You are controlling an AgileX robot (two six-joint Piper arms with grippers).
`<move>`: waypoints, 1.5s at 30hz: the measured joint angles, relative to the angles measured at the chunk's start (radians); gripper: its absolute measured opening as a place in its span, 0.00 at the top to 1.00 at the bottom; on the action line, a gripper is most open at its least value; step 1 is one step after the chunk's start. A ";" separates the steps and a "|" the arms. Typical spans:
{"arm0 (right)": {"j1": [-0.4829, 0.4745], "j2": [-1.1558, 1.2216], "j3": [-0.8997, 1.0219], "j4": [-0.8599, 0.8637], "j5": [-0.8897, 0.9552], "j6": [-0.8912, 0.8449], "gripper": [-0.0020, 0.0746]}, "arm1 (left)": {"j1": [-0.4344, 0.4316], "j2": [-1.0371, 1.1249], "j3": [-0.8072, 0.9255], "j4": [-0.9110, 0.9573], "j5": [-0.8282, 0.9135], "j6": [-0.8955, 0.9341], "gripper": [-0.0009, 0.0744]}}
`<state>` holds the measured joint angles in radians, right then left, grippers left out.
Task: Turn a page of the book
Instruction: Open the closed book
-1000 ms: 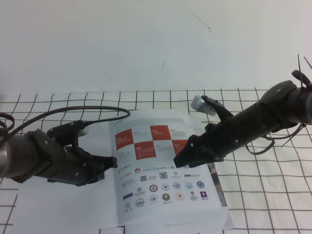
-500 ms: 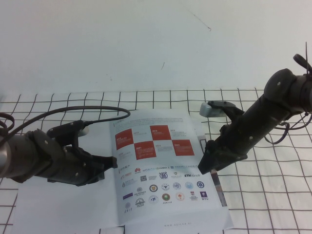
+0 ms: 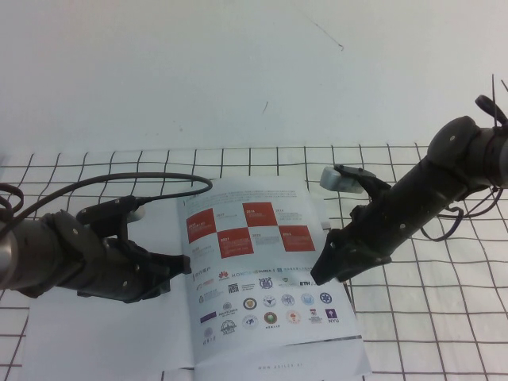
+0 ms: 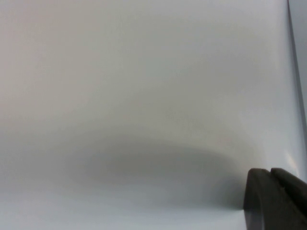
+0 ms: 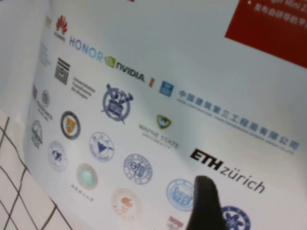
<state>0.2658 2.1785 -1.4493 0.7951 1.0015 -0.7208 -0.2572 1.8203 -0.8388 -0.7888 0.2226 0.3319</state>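
Note:
The book (image 3: 317, 367) lies open on the grid mat. The page (image 3: 262, 278), with red checker squares above rows of logos, faces up; its right edge is raised and pulled in from the sheet below. My right gripper (image 3: 321, 268) is at that edge, shut on the page. In the right wrist view one black finger (image 5: 205, 201) lies on the page (image 5: 144, 62) by the "ETH zürich" logo; the other finger is hidden. My left gripper (image 3: 181, 263) is shut, its tip resting by the spine on the plain blank sheet (image 3: 103, 333). The left wrist view shows its fingers (image 4: 273, 196) together on that sheet (image 4: 144, 96).
The white mat with black grid lines (image 3: 429, 317) covers the table. A black cable (image 3: 119, 182) loops behind the left arm. A plain white surface (image 3: 238, 71) lies beyond the mat. A corner of the mat shows in the right wrist view (image 5: 19, 191).
My right gripper drew back to the book's right edge, then moved left with the page. The page's right edge and lower corner have shifted left and up. The left arm has not moved.

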 joint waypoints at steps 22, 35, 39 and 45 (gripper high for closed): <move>0.012 0.002 -0.025 -0.032 -0.052 -0.006 0.39 | 0.000 0.000 0.000 0.000 0.002 0.019 0.99; 0.022 0.010 -0.030 -0.023 -0.048 -0.022 0.39 | 0.000 0.000 0.000 0.000 0.002 0.019 0.99; 0.024 0.015 -0.030 0.017 -0.044 -0.042 0.39 | 0.000 0.000 0.000 0.000 0.002 0.024 0.99; 0.031 0.021 -0.030 0.058 -0.044 -0.053 0.39 | 0.000 0.000 0.000 0.000 0.002 0.024 0.99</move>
<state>0.2966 2.1994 -1.4796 0.8535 0.9576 -0.7733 -0.2572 1.8203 -0.8388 -0.7888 0.2248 0.3561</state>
